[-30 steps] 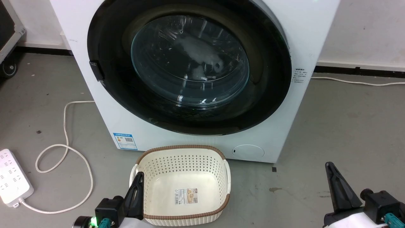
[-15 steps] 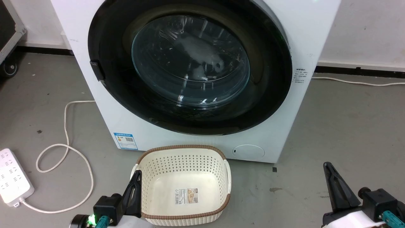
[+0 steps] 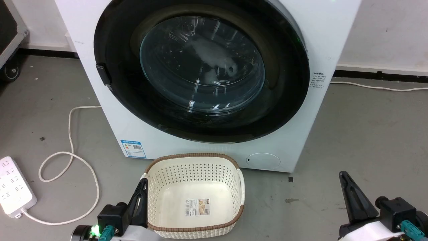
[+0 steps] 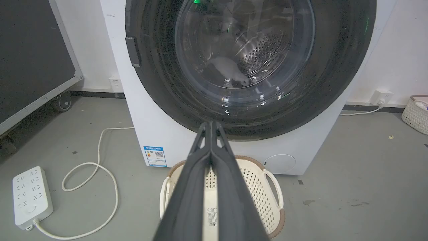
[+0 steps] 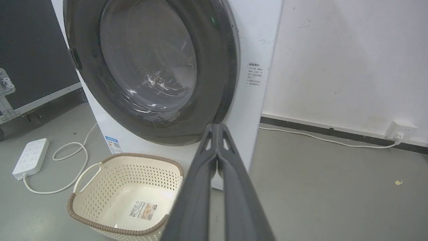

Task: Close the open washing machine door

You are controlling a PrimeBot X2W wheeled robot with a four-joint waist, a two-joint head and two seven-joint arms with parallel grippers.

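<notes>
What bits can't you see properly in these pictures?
Washing machine door: its top is cut off by the head view's upper edge.
Pale lump inside: blurred by reflections on the door.
Blue sticker: print too small to read.
Basket: its middle hides behind the left gripper in the left wrist view.

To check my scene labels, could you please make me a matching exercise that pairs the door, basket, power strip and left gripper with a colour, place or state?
Things:
1. door
2. basket
3. power strip
4. left gripper

Descriptions:
A. dark, jaws shut
B. glossy black rim, closed on the machine
C. white, on the floor at the left
D. cream, on the floor in front of the machine

Pairs: 1-B; 2-D; 3-C; 4-A
</notes>
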